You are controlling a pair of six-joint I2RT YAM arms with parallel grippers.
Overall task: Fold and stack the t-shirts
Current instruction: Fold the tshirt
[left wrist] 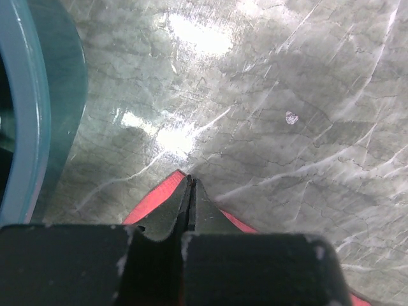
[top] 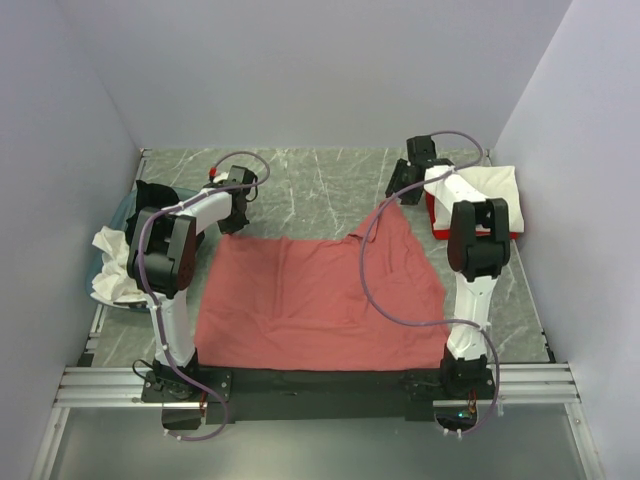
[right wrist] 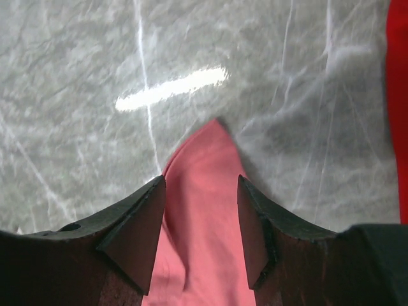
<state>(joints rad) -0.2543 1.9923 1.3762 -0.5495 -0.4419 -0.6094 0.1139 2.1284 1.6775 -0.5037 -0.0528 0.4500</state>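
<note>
The large salmon-pink t-shirt (top: 310,300) lies spread flat between the arms. My left gripper (top: 233,226) is at its far left corner. In the left wrist view the jaws (left wrist: 190,180) are pressed together with the pink cloth edge (left wrist: 159,194) pinched under them. My right gripper (top: 398,192) is at the far right corner. Its jaws (right wrist: 200,180) are open and stand either side of the pointed pink corner (right wrist: 207,223), not closed on it. A folded cream-white shirt (top: 490,185) lies on a folded red one (top: 437,218) at the right.
A teal basin (top: 128,205) sits at the left edge and holds black cloth (top: 155,195) and crumpled white cloth (top: 108,265). Its rim shows in the left wrist view (left wrist: 32,108). The red shirt's edge (right wrist: 396,95) lies just right of my right gripper. Grey walls close in three sides.
</note>
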